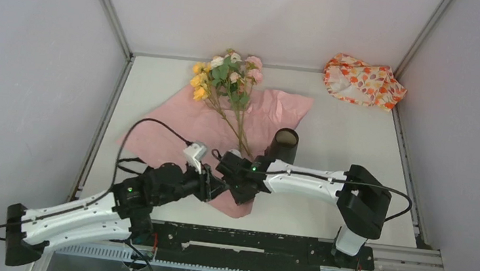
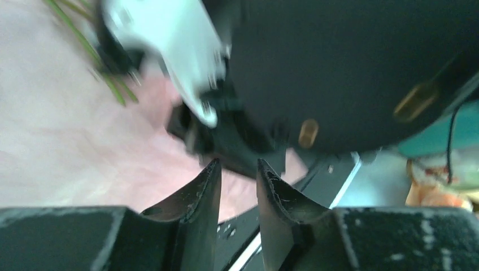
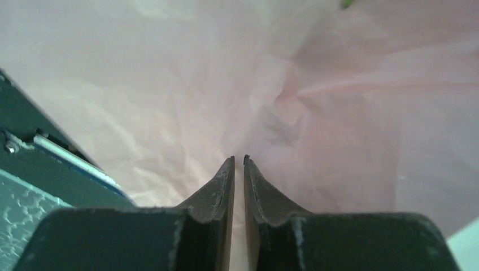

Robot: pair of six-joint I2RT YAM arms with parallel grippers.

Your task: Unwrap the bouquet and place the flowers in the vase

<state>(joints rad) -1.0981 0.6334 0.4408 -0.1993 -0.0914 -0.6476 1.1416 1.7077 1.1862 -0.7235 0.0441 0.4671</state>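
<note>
Right end effector [image 3: 238, 161] up close is pinched nearly shut, looks like on a fold of the pink wrapping paper [image 1: 169, 131]. Left end effector [image 2: 237, 169] right beside it has a narrow gap with nothing in it. Flowers [image 1: 226, 79] lie loose on that opened paper just beyond both, stems running from their near-right ends by the upright black vase [image 1: 286, 141] up to the far blooms, so the right arm's nearer for a stem grab, I reckon
</note>
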